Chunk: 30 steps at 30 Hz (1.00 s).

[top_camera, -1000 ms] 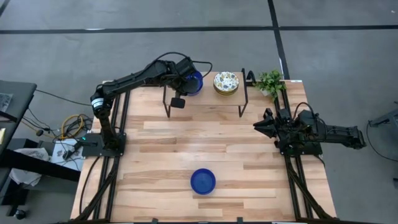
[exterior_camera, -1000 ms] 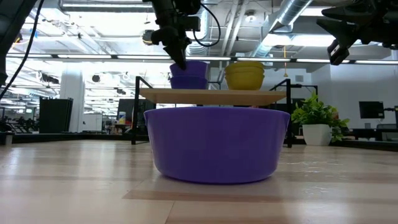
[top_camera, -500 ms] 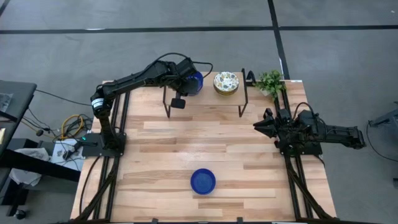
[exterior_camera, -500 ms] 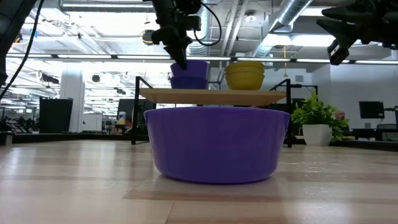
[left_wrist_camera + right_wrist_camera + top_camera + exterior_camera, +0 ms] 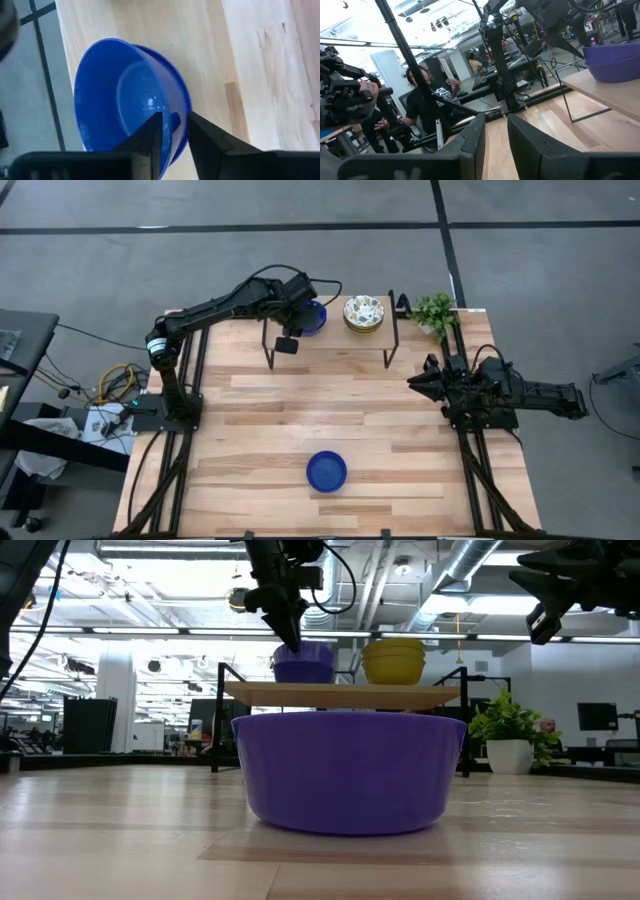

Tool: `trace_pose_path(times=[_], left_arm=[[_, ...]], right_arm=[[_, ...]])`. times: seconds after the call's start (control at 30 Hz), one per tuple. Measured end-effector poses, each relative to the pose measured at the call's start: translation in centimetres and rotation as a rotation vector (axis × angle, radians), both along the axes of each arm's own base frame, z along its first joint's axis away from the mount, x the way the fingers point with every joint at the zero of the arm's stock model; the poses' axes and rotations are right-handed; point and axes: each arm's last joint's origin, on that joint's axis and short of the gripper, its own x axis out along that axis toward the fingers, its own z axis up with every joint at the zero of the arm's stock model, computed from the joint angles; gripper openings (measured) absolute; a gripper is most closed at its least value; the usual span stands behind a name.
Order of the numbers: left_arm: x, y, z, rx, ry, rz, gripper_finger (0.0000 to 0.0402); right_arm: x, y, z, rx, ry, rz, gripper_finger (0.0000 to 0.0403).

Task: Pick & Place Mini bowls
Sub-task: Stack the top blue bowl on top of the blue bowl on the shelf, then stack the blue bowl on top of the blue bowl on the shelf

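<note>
A raised shelf (image 5: 330, 338) stands at the table's far edge. On it, blue mini bowls (image 5: 314, 317) (image 5: 303, 662) are nested, and to their right is a stack of floral mini bowls (image 5: 363, 312) (image 5: 393, 660). My left gripper (image 5: 298, 310) (image 5: 174, 137) reaches down onto the blue stack and is opening at the upper bowl's rim. Another blue mini bowl (image 5: 326, 470) (image 5: 348, 770) rests on its base near the table's near edge. My right gripper (image 5: 413, 383) (image 5: 495, 130) waits slightly open at the right edge. My left gripper is letting go of the upper blue bowl's rim (image 5: 175, 119), on the side toward the table's left. One finger (image 5: 152, 135) is inside the bowl and one (image 5: 202, 137) is outside. The fingers come from above, slanting down. The bowl sits nested in the blue bowl below it (image 5: 184, 97) on the shelf.
A small potted plant (image 5: 435, 312) (image 5: 510, 735) stands at the far right corner beside the shelf. The shelf has thin dark legs (image 5: 268, 350). Bare wood (image 5: 330, 405) lies between the shelf and the near blue bowl. A person (image 5: 427, 112) stands in the room beyond.
In the low view the blue stack on the shelf is lower than half a second ago. The upper bowl, which stood raised above the lower one, has sunk into it. My left gripper has stayed on its rim.
</note>
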Motion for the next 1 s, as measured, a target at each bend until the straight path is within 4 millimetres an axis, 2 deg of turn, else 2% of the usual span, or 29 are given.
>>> trace_pose_path(times=[0.27,0.63,0.83,1.0], left_arm=[[-0.3,0.1,0.4,0.057,0.006,0.031,0.0112],[-2.1,-1.2,2.9,0.078,-0.102,0.019,0.0114],[-1.9,-1.5,2.8,0.013,-0.137,0.044,0.0114],[-1.6,-3.5,2.9,-0.132,-0.186,0.028,0.0114]], right_arm=[[0.0,0.0,0.0,0.0,0.0,0.0,0.0072],[0.0,0.0,0.0,-0.001,-0.002,-0.001,0.0072],[0.0,0.0,0.0,0.0,-0.002,-0.001,0.0072],[0.0,0.0,0.0,0.0,-0.002,0.0,0.0072]])
